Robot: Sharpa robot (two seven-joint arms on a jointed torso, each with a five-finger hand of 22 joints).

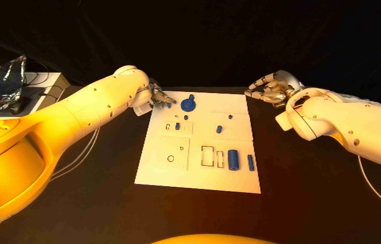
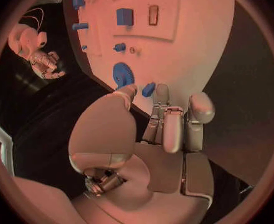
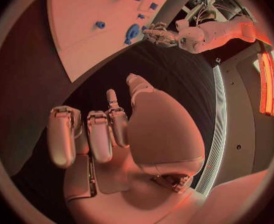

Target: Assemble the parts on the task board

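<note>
The white task board lies in the middle of the black table. A blue gear sits near its far edge. My left hand hovers at the board's far left corner, thumb and one finger spread either side of a small blue piece on the board. A narrow gap shows beside the thumb, and the other fingers are curled. My right hand hangs off the board's far right corner, holding nothing. A thick blue cylinder and a thin blue bar lie at the near right.
Several small blue pieces sit around the board's middle, near the rectangular slots and a round hole. A grey box with crumpled foil stands at the table's far left. Bare black table lies to the board's right.
</note>
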